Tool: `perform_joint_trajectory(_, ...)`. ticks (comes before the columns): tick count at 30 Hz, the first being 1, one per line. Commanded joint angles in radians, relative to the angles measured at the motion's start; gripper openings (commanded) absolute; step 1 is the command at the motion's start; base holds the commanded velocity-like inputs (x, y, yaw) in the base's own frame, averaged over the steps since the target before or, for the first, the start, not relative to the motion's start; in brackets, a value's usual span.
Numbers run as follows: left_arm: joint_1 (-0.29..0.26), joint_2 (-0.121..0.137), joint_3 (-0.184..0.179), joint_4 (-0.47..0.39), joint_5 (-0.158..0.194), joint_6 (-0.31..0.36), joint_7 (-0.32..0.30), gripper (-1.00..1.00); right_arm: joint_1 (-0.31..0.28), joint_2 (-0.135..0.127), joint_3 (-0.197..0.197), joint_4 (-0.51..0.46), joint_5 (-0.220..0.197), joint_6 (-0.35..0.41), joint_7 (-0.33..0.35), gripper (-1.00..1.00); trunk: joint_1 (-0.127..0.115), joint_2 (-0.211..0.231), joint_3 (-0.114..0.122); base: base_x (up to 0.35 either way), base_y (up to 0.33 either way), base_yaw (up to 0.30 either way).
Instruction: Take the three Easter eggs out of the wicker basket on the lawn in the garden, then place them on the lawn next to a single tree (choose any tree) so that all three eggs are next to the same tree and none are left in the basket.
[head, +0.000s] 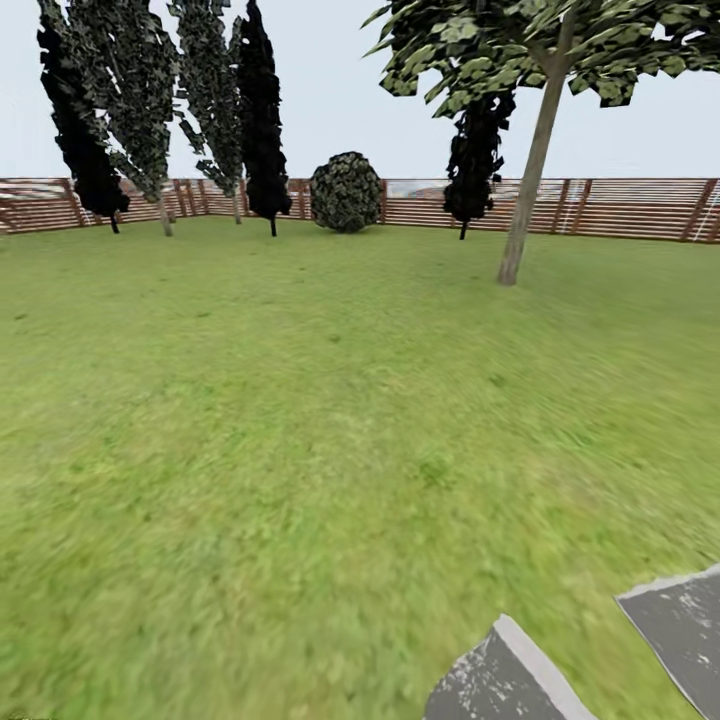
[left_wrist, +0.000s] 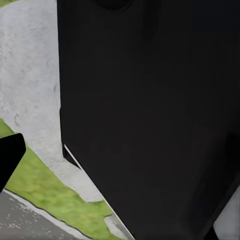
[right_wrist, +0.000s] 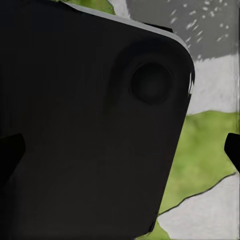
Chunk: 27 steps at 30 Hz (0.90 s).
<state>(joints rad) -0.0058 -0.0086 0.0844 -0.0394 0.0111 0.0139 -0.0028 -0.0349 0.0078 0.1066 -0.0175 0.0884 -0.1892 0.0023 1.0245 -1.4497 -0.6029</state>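
Garden lawn (head: 300, 420): open mottled grass, near to far. No wicker basket or Easter eggs in sight, so their place cannot be told.

Tree (head: 528, 190): pale trunk, far right, before the slat fence (head: 620, 208).

Cypresses (head: 262, 120): dark, far left. Round shrub (head: 346, 192): far centre.

Stone pavers (head: 505, 680): grey slabs, near right.

Grippers: both wrist views show a black body of the robot close up, with dark finger tips at the edges; cannot tell whether the fingers are apart or together.

Risk, judged: driving on with the basket unlocated may overshoot it, and paver edges could jolt the base.
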Motion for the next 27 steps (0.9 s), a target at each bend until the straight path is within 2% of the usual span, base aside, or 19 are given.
perform_joint_trajectory(1,0.000,0.000,0.008,0.000,0.001,0.001,0.000,1.00,0.000,0.000,0.004,0.001,0.005,-0.003,-0.001,1.00,0.001,0.000,-0.001,0.331,0.000,0.287)
perform_joint_trajectory(27,0.000,0.000,0.008,0.000,0.001,0.001,0.000,1.00,0.000,0.000,0.004,0.001,0.005,-0.003,-0.001,1.00,0.001,0.000,-0.012,0.331,0.000,0.287)
